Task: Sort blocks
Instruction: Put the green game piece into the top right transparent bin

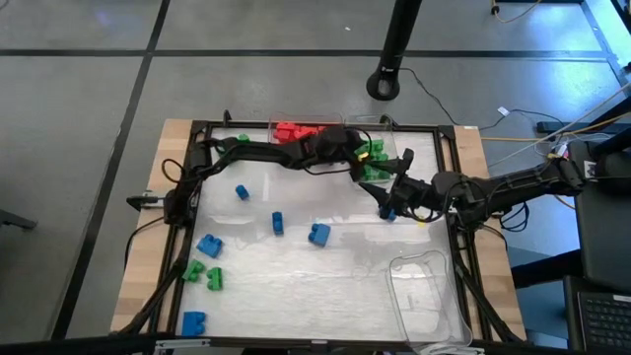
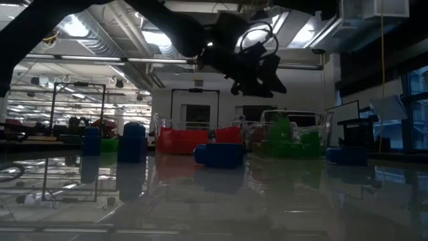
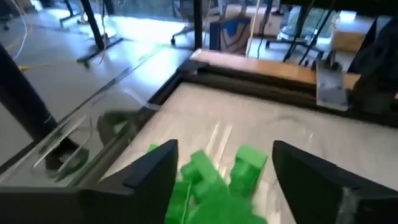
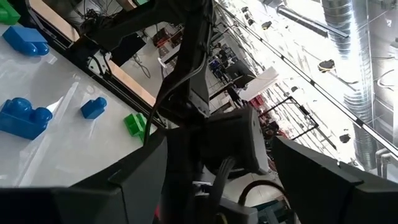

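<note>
Green studded plastic bricks point(image 3: 214, 186) sit right under the left gripper point(image 3: 217, 180), filling the gap between its two dark fingers point(image 3: 152, 177); jaws spread, nothing pinched, bricks loose below. High view: left gripper point(image 1: 363, 156) hangs over the clear bin of green bricks point(image 1: 373, 158) at 12 o'clock on the white surface point(image 1: 325, 286), arm reaching in from 9 o'clock. Clear bin of red studded bricks point(image 1: 296, 131) just beside it, toward 11 o'clock.

Right gripper point(image 1: 386, 205) comes in from 3 o'clock, just past centre toward 2 o'clock, below the green bin. Jaws stand apart in its wrist view point(image 4: 217, 180), with only the left arm's dark body seen between them. A small blue brick point(image 1: 389, 212) shows at its tip in the high view; can't tell whether it's touching or gripped.

Loose bricks on the surface:
- blue brick point(image 1: 318, 234) near centre, well left of the right gripper
- blue brick point(image 1: 278, 223) toward 9 o'clock of that
- small blue brick point(image 1: 242, 192) at about 10 o'clock
- blue brick point(image 1: 209, 245) at 9 o'clock
- two green bricks point(image 1: 202, 273) at about 8 o'clock
- blue brick point(image 1: 193, 321) at 7 o'clock

Empty-looking clear rectangular bin point(image 1: 426, 296) at 5 o'clock.

Low view: blue brick point(image 2: 219, 154) in front, red and green piles behind it.
</note>
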### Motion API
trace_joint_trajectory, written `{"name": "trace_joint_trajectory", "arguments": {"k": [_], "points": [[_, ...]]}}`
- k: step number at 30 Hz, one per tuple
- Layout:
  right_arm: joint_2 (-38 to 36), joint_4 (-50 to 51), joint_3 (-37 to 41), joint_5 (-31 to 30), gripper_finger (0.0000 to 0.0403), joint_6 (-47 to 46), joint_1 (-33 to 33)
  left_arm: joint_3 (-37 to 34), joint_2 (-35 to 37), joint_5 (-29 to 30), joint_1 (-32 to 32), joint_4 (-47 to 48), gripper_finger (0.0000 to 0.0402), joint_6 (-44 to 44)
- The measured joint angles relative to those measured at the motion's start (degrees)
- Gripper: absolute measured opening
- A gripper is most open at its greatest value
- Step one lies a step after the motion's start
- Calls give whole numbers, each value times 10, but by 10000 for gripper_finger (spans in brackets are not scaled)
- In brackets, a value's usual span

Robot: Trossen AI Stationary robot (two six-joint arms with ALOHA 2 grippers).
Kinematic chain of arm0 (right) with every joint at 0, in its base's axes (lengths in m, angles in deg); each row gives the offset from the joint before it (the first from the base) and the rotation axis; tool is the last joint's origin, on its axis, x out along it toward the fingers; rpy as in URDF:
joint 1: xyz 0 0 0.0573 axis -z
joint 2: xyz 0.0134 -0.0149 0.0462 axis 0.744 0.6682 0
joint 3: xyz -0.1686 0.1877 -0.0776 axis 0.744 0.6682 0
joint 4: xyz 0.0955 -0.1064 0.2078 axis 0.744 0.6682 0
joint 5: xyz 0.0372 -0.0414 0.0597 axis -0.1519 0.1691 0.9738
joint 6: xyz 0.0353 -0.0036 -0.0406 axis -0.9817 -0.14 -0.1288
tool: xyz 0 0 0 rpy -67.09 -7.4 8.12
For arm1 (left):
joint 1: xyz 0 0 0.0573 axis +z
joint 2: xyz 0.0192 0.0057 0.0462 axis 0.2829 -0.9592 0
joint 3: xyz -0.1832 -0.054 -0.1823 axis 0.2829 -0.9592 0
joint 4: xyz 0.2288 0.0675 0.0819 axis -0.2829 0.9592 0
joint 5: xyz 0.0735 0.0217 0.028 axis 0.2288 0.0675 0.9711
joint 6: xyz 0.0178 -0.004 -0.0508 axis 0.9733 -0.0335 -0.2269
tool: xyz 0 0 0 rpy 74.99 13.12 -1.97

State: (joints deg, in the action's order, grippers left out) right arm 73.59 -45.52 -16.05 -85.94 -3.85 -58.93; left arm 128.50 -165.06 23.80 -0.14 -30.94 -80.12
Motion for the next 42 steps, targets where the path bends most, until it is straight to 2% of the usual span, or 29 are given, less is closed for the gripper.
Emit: {"name": "trace_joint_trajectory", "arguments": {"k": [5, 11, 18, 24, 31, 35, 42], "points": [[0, 5, 0, 0, 289, 0, 0, 0, 33, 1, -11, 97, 277, 21], [0, 14, 0, 0, 289, 0, 0, 1, 118, 6, -63, 305, 280, 23], [0, 5, 0, 18, 289, -9, 0, 1, 218, 114, -183, 528, 280, -63], [0, 4, 0, 20, 289, -9, 0, 0, 259, 181, -308, 701, 280, -263], [0, 4, 0, 27, 289, -21, 0, -11, 258, 188, -442, 826, 280, -534], [0, 4, 0, 30, 289, -41, 0, -25, 257, 178, -512, 868, 280, -703], [0, 0, 0, 31, 289, -48, 0, -66, 257, 113, -614, 881, 280, -942]]}}
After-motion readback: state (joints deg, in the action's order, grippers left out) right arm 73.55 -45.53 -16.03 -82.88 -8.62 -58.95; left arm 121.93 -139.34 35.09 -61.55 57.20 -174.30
